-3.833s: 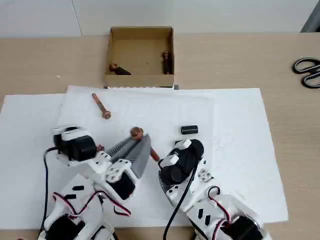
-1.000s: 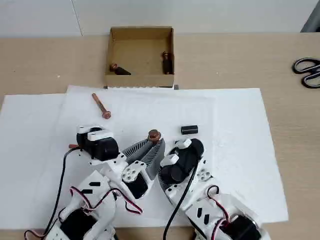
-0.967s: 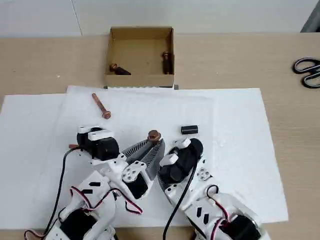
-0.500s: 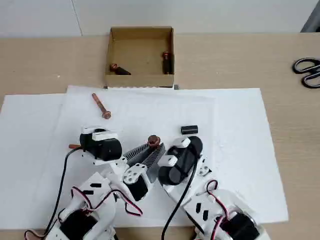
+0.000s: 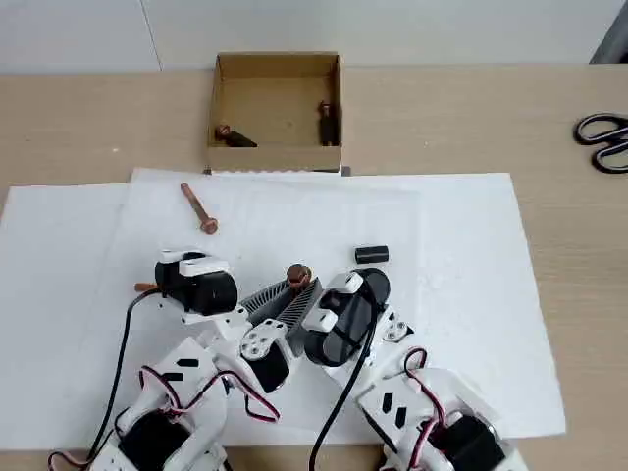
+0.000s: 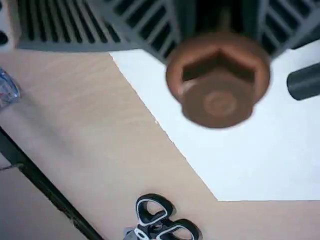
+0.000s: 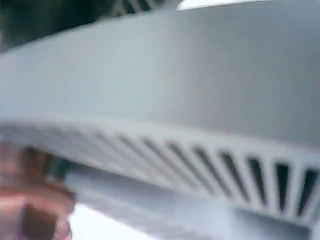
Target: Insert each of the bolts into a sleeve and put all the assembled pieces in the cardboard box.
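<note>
My left gripper (image 5: 292, 287) is shut on a copper bolt (image 5: 298, 275), whose hex head (image 6: 218, 82) sticks out past the grey ribbed fingers (image 6: 135, 25). The right arm (image 5: 343, 312) sits tight against that gripper's right side, its wrist covering its own gripper. In the right wrist view a ribbed grey finger (image 7: 165, 150) is very close, with the bolt (image 7: 30, 210) beside it. A black sleeve (image 5: 371, 255) lies on the white paper just beyond the right arm. A second bolt (image 5: 198, 207) lies loose at the paper's far left. The cardboard box (image 5: 277, 61) holds two assembled pieces (image 5: 234, 135) (image 5: 327, 123).
White paper (image 5: 461, 255) covers the near table in front of the box. Black scissors (image 5: 603, 140) lie at the far right edge on bare wood. The paper's right edge is free of objects.
The left gripper has carried its bolt to the right. The right arm has swung left until it sits against that gripper.
</note>
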`<act>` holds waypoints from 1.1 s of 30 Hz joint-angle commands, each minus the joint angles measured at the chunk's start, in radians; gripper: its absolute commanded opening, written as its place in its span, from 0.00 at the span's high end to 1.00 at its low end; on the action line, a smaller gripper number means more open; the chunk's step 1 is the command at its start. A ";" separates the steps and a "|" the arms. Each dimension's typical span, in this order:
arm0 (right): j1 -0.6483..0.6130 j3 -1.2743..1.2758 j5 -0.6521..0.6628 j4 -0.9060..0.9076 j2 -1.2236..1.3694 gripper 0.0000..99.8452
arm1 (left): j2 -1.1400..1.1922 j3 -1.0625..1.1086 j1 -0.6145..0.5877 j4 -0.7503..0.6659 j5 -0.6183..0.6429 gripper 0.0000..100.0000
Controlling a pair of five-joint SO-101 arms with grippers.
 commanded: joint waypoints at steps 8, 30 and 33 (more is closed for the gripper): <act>0.028 -0.026 0.008 -0.084 -0.013 1.00 | 0.002 0.030 0.009 0.069 -0.002 0.80; 0.031 0.023 0.009 -0.082 -0.012 1.00 | 0.002 -0.249 -0.026 0.278 -0.087 0.80; 0.031 0.023 0.009 -0.082 -0.012 1.00 | 0.002 -0.249 -0.037 0.278 -0.095 0.83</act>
